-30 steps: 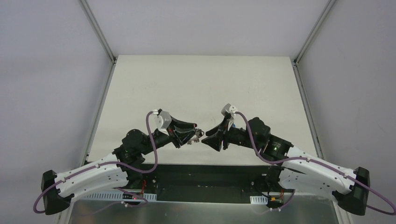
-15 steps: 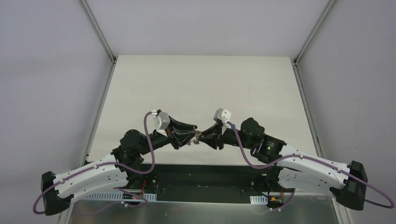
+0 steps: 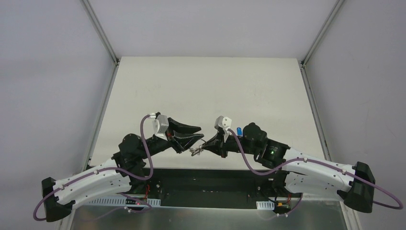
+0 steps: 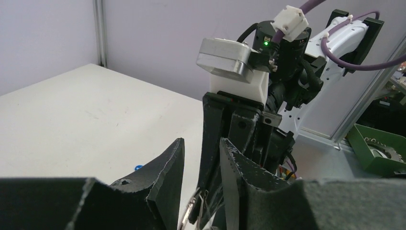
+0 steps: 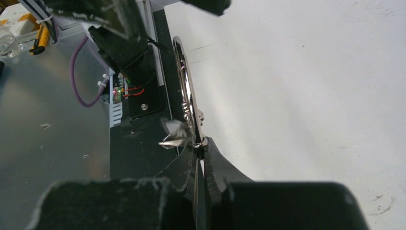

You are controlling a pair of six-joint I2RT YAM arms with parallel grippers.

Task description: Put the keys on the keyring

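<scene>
The keyring (image 5: 186, 91) is a silver wire ring held edge-on, with a small metal piece (image 5: 173, 135) hanging at its lower end. My right gripper (image 5: 200, 143) is shut on the ring's lower end, above the table's near edge (image 3: 195, 151). My left gripper (image 3: 199, 132) stands open just left of it. In the left wrist view the ring (image 4: 195, 211) shows low in the gap between the left fingers (image 4: 167, 165), and no finger presses on it. A blue-headed key (image 3: 238, 130) lies on the table beside the right wrist. I cannot make out any other key.
The white table (image 3: 206, 91) stretches away behind both grippers. A black strip (image 3: 206, 175) and a metal tray (image 3: 206, 215) run along the near edge below the grippers. Frame posts stand at the far corners.
My right gripper has moved left to the ring and shut on it. My left gripper has hardly moved, jaws apart, leaving the ring with the right.
</scene>
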